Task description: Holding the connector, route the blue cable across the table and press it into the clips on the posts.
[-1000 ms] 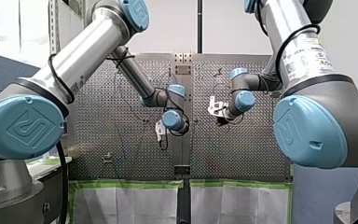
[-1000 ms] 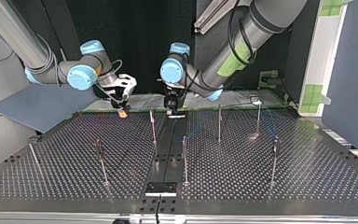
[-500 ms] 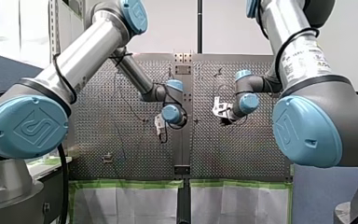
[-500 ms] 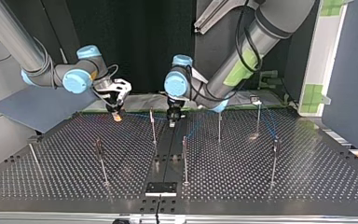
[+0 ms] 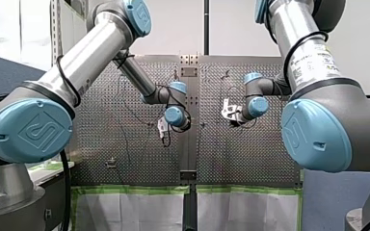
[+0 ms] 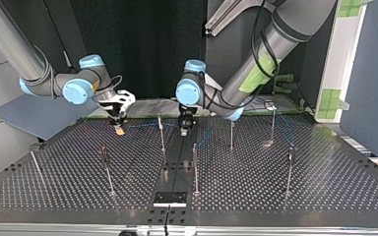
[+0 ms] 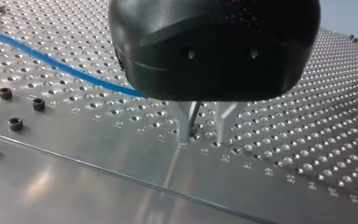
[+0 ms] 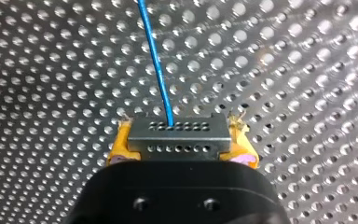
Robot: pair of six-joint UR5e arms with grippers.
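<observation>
Clamped tight on the grey connector (image 8: 177, 137) with the right jaws, a yellow pad (image 8: 120, 147) against each end. From the connector's far face, a blue cable (image 8: 156, 60) straight out over the perforated worktop (image 8: 298, 70).

In the top view, low over the worktop at upper left of centre, close to the far edge, at the end of the right arm (image 6: 76, 91). From there along that far edge towards the frame's middle with the cable, past a thin post (image 6: 161, 132), to the left jaws at upper centre under the left arm (image 6: 189, 92). Beyond them, down and to the right with the cable, towards a second post (image 6: 231, 130).

Slightly apart, the two metal fingers (image 7: 185, 123) of the left jaws, tips just over the holes. Cable in behind the black body (image 7: 214, 46); whether any of it lies between the fingers, cannot tell.

Open room across the near half of the worktop, with only the other posts (image 6: 195, 167) scattered there and a black plate (image 6: 170, 198) at the middle of the near edge. Both jaws well apart from the side edges.
</observation>
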